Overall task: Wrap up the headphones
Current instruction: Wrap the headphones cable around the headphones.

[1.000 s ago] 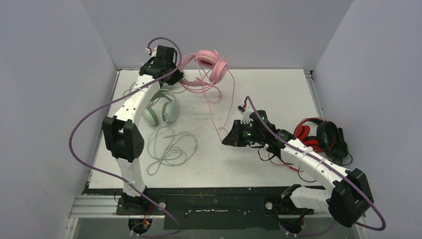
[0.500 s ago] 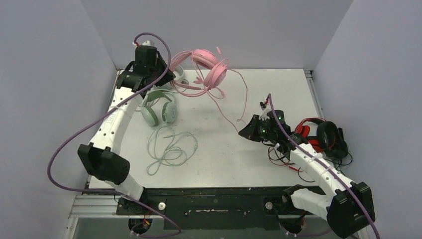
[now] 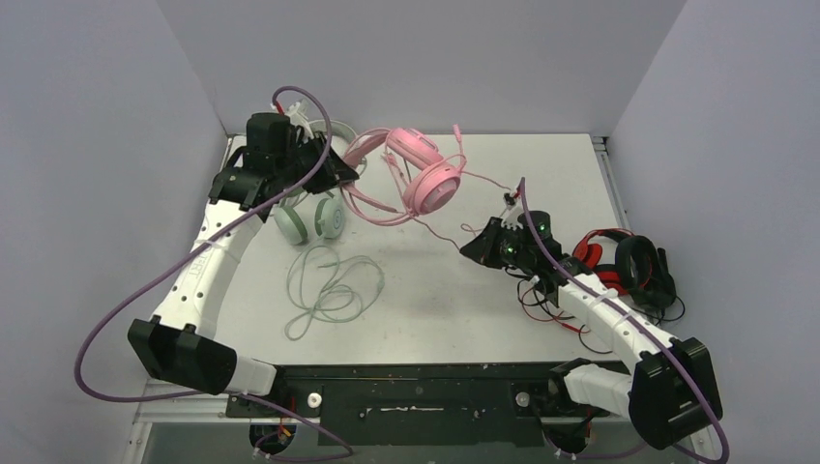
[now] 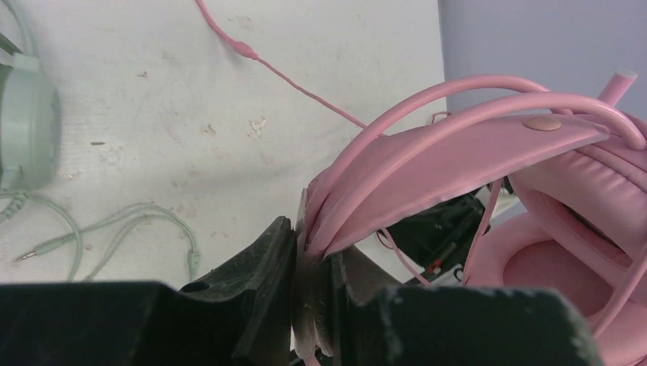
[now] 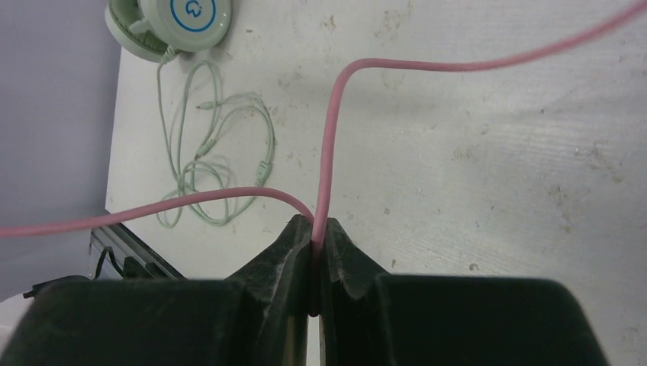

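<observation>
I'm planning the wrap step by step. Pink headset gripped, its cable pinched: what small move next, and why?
Probably swing the right gripper around the pink headset to lay a loop: it is shut on the pink cable, the left gripper clamps the headband, and the cable spans the gap between them.

Lab test cell: bare grey walls around scuffed white table.

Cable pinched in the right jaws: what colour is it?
The cable is pink, best seen in the right wrist view.
</observation>
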Robot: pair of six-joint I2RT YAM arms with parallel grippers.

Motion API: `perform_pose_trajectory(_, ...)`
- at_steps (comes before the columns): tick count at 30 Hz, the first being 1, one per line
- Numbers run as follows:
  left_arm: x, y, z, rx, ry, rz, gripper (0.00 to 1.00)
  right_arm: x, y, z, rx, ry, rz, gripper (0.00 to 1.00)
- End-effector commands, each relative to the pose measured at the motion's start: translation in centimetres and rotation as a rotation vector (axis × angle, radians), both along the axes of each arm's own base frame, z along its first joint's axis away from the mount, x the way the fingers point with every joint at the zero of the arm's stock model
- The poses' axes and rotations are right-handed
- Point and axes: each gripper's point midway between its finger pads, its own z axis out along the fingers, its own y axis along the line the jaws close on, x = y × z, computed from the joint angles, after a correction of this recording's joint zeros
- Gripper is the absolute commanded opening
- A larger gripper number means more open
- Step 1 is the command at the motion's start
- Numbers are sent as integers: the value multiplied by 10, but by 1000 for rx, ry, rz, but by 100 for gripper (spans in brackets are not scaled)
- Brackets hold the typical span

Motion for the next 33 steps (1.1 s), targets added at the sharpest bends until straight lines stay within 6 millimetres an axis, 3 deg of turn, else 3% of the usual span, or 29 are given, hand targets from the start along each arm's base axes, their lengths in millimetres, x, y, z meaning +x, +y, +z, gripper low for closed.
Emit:
perform_pose_trajectory(1,-43,-25,48,-127,-152,-230,0,25,4,26,61,-123,-15,0)
perform_pose_trajectory(8,-87,-28,8,6,-131,-374,0,43,4,33,116,-147,-14,2)
perform_pose_trajectory(18,-129,-69,-31,33,-71,-606,0,53,-8,39,142,-169,-25,2)
perform_pose_trajectory(27,-133,-71,-51,100,-93,-648,0,53,-19,49,159,-204,-17,7)
perform_pose_trajectory(33,-135,-71,-72,196,-77,-677,0,61,-25,42,129,-144,-19,7)
